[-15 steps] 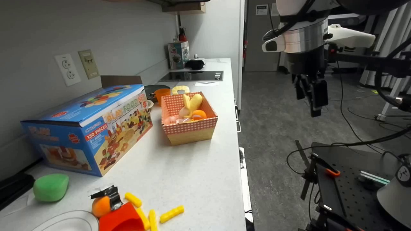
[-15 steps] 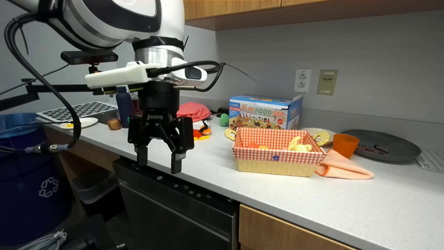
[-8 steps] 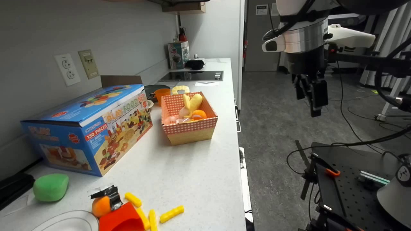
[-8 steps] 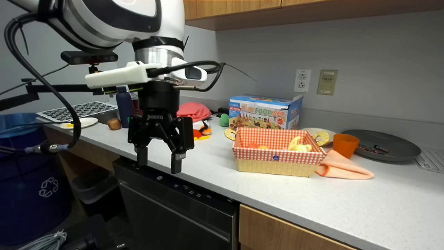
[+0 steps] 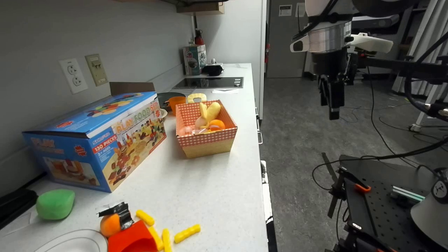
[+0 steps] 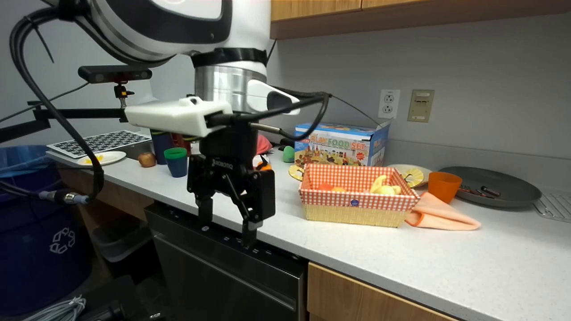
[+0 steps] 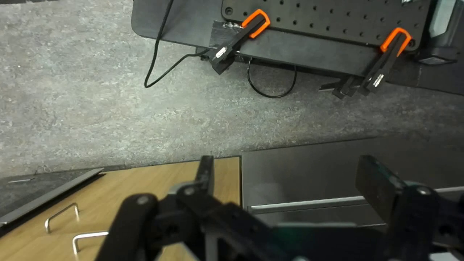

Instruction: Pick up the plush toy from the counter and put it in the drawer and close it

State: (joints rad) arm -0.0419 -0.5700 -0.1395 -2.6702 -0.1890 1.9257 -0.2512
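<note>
Plush toy [image 6: 385, 189] inside red-checked basket [image 6: 350, 216]

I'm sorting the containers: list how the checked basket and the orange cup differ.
The basket is rectangular; the cup is round. The basket carries red and white checks above a pale lower part, while the cup is plain orange. The basket is larger than the cup. Both stand upright and flare toward the top.

White arm [image 6: 250, 24], silver collar [image 6: 225, 82], black cables [image 6: 16, 50], 2-fingered black claw [image 6: 227, 224]
</note>
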